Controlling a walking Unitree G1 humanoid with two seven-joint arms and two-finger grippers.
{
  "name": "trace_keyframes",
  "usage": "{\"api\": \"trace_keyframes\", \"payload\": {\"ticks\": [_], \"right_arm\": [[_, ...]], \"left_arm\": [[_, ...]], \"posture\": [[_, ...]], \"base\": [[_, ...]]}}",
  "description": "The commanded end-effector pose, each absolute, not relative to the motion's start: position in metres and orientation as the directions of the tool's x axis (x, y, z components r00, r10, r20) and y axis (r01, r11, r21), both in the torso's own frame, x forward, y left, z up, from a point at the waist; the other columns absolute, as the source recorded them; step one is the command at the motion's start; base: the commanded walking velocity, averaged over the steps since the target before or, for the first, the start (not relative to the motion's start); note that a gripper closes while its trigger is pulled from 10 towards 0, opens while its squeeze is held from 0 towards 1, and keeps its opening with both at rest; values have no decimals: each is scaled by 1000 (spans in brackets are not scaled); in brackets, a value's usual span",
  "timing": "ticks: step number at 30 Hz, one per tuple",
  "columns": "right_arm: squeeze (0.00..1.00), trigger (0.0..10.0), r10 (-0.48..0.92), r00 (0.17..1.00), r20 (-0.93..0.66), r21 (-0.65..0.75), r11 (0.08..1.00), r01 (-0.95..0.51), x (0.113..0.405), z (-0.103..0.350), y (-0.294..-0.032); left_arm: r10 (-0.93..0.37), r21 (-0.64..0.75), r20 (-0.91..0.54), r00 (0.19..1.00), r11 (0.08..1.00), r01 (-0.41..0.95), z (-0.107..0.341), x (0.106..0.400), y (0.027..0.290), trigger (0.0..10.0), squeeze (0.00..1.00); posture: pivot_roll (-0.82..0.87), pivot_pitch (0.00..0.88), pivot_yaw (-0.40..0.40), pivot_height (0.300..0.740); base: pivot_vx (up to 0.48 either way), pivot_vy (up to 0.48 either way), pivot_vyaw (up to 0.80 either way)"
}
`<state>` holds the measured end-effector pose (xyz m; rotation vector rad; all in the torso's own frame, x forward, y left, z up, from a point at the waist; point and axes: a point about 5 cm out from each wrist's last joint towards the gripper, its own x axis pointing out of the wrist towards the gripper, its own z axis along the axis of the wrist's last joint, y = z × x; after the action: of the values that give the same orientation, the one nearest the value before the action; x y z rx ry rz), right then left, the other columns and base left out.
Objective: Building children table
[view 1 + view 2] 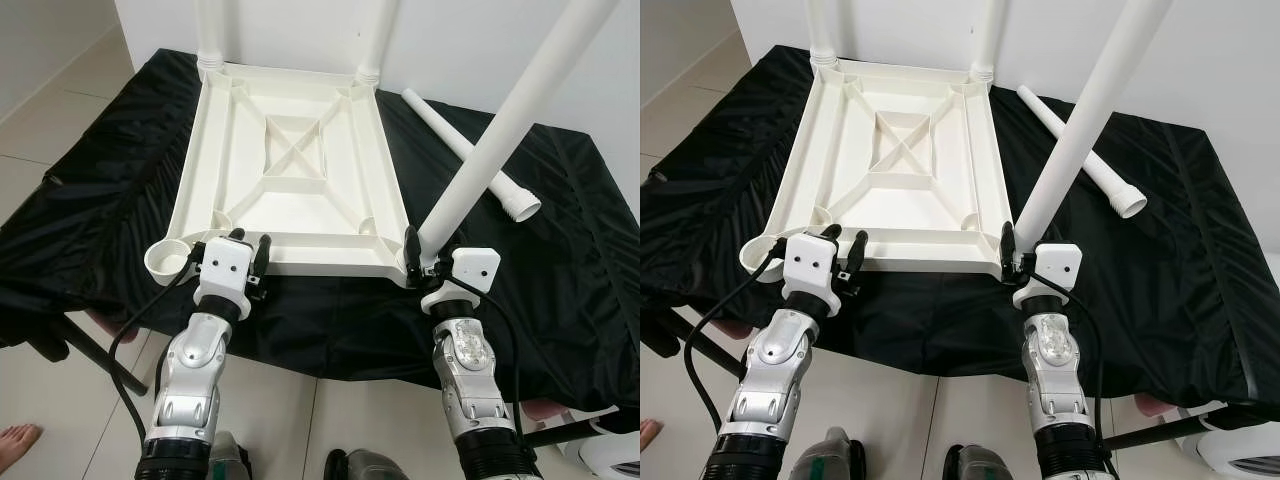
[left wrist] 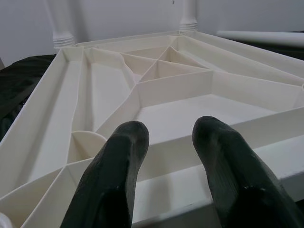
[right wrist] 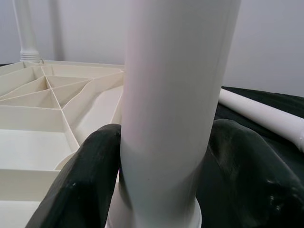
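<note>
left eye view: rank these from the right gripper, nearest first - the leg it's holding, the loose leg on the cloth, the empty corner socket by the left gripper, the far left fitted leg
1. Held leg, clamped in the right gripper at the tabletop's near right corner.
2. Loose leg, lying on the black cloth beyond and to the right.
3. Empty corner socket, across the near edge, beside the left gripper.
4. Far left fitted leg, at the opposite corner.

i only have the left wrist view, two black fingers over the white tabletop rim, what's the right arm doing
Observer: The right gripper is shut on a white leg at the tabletop's near right corner.
Operator: leg straight up?
Observer: No, it tilts to the robot's right.
Operator: any legs left to fit
Observer: One spare leg lies on the black cloth; the near left socket is empty.
</note>
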<state>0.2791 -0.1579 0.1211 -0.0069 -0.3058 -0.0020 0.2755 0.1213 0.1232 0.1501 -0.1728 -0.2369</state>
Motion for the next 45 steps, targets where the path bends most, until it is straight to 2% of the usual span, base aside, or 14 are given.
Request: {"api": "trace_keyframes", "payload": {"ticks": [1, 45], "right_arm": [[0, 10000, -16, 958, 288, -15, 1000, 21, 280, 119, -163], [0, 10000, 10, 958, 285, -42, 999, 2, 280, 117, -165]], "left_arm": [[-126, 136, 165, 978, 985, 104, 121, 277, 125, 10000, 0], [-132, 143, 168, 977, 984, 108, 121, 278, 125, 10000, 0]], "posture": [[35, 38, -69, 740], [39, 23, -75, 740]], "base": [[0, 0, 0], [0, 0, 0]]}}
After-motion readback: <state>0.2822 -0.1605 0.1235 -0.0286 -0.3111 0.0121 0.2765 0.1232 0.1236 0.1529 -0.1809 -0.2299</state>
